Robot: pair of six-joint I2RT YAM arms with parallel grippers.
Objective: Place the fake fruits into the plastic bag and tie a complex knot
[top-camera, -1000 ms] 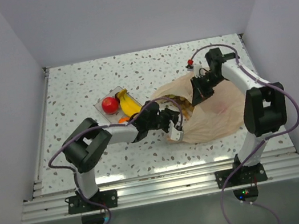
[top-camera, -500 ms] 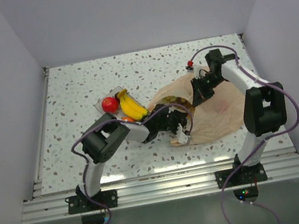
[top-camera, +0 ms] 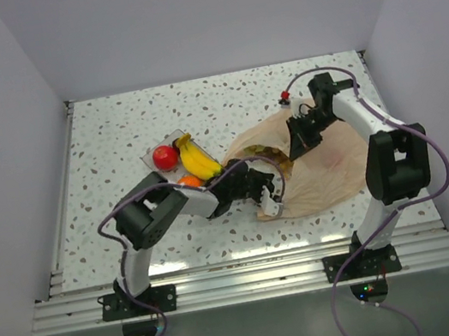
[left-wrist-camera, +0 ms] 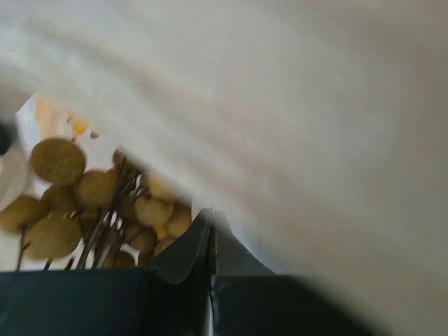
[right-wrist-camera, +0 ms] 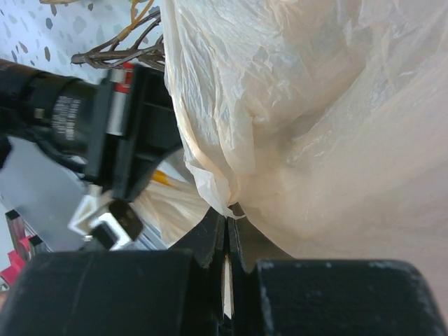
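Note:
The peach plastic bag [top-camera: 328,163] lies at the right of the table. My right gripper [top-camera: 297,151] is shut on the rim of the bag [right-wrist-camera: 315,105], and the film is pinched between the tips of that gripper [right-wrist-camera: 227,212]. My left gripper [top-camera: 271,184] reaches into the bag's mouth. Its jaws [left-wrist-camera: 212,213] are shut with nothing visible between them, under the bag's film [left-wrist-camera: 294,105]. The tan grape cluster [left-wrist-camera: 56,161] lies just ahead and to the left of those tips. A red apple [top-camera: 165,157], a banana [top-camera: 197,160] and an orange piece [top-camera: 188,180] rest at the tray.
The clear tray [top-camera: 149,157] sits left of the bag, close behind my left forearm. In the right wrist view the left arm's black wrist [right-wrist-camera: 105,133] is right beside the held rim. White walls enclose the speckled table [top-camera: 113,127].
My left gripper's jaws have closed. The left arm pushed right toward the bag's mouth and its elbow shifted. The right gripper has kept its hold on the rim.

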